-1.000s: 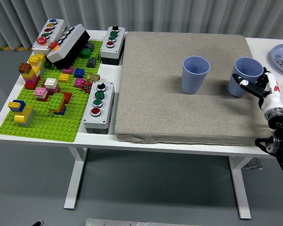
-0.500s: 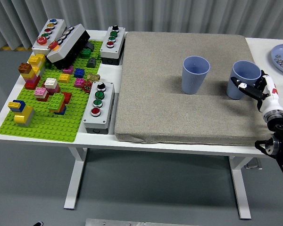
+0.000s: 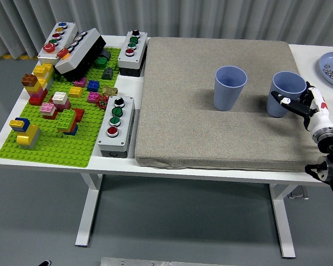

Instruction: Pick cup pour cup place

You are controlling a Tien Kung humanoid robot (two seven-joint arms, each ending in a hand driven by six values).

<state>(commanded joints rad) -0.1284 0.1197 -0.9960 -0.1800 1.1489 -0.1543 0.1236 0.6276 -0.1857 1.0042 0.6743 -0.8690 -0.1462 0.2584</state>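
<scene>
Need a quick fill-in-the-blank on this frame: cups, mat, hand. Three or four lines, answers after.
1. The two blue cups, the left cup and the right cup, stand upright on the ____ mat.
2. The right hand is at the ____ cup.
3. The green baseplate with bricks lies on the ____ side of the table.
4. The number of cups lying tipped over is ____.

Answers: grey; right; left; zero
</scene>
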